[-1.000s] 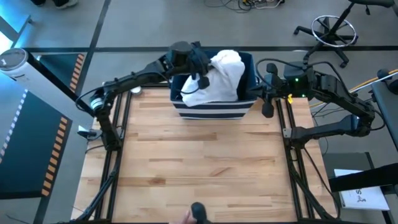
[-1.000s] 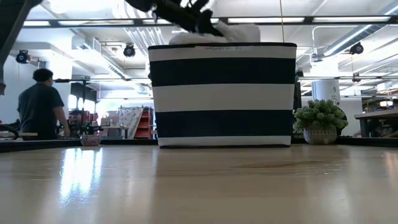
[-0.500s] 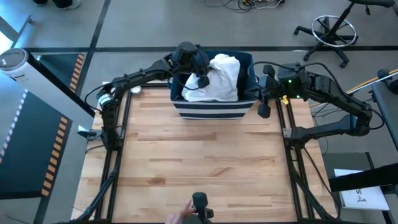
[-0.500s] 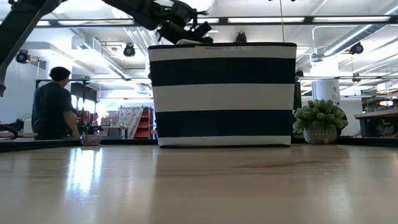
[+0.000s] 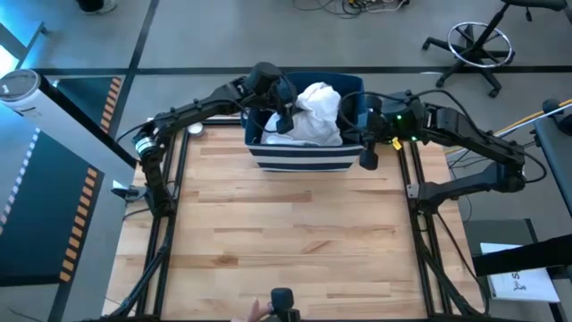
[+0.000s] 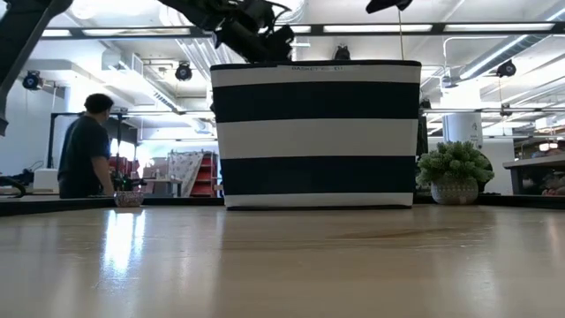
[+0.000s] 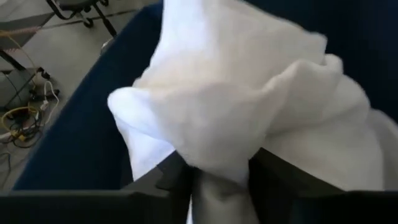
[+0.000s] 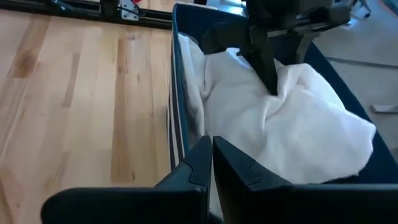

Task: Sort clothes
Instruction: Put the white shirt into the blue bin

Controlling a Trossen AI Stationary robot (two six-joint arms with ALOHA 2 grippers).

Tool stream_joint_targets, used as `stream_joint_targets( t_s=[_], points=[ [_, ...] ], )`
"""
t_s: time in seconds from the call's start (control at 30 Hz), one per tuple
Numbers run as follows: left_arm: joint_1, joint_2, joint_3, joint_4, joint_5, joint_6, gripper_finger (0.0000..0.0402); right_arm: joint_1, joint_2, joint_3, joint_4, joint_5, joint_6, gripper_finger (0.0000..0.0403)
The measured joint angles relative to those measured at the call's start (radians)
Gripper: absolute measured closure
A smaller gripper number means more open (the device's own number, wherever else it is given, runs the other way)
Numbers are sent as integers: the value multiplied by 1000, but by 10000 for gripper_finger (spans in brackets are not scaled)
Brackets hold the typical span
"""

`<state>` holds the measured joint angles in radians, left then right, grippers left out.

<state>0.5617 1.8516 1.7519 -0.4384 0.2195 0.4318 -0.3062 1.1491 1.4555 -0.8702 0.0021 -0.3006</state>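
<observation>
A large white garment [image 5: 315, 116] lies bunched inside the navy bin with white stripes [image 5: 304, 157] at the table's far middle. It also shows in the right wrist view [image 8: 292, 130]. My left gripper [image 5: 287, 114] reaches down into the bin and is opening on the white garment [image 7: 217, 124]. My right gripper [image 5: 367, 158] is shut and empty, hovering by the bin's right near corner; in its wrist view [image 8: 212, 152] it stands over the bin's wall [image 8: 175, 99]. The other clothes are hidden. My left gripper has a bunched fold of the white garment [image 7: 219, 177] between its two fingers [image 7: 268, 177]. The fingers come from above, pointing down into the bin [image 8: 268, 74]. The fold rises in a small peak at the fingers, and the rest of the garment lies in the bin.
The bare wooden tabletop [image 5: 286, 233] spreads in front of the bin. A small green plant [image 6: 455, 172] stands to the right of the bin. A person [image 6: 86, 146] stands in the room behind. A hand with a dark device [image 5: 279, 304] shows at the near edge.
My left gripper has gone down into the bin with the white garment, which stood above the rim and now lies lower inside it. My right gripper has moved toward the table's left, up to the bin's right near corner.
</observation>
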Motion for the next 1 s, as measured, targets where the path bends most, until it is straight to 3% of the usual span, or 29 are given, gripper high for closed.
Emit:
stream_joint_targets(
  t_s=[0.33,0.53,0.7,1.0],
  points=[
    [-13,-114,0,-108,-77,6,166,-48,58,0,138,-16,-70,403],
    [-12,-208,-47,-133,-77,4,138,-147,148,0,260,-190,-111,403],
    [-12,-334,-188,-31,-77,1,144,-226,260,0,398,-329,-118,403],
    [-15,-627,-585,269,-52,-75,164,-342,476,0,583,-464,-130,403]
  ],
)
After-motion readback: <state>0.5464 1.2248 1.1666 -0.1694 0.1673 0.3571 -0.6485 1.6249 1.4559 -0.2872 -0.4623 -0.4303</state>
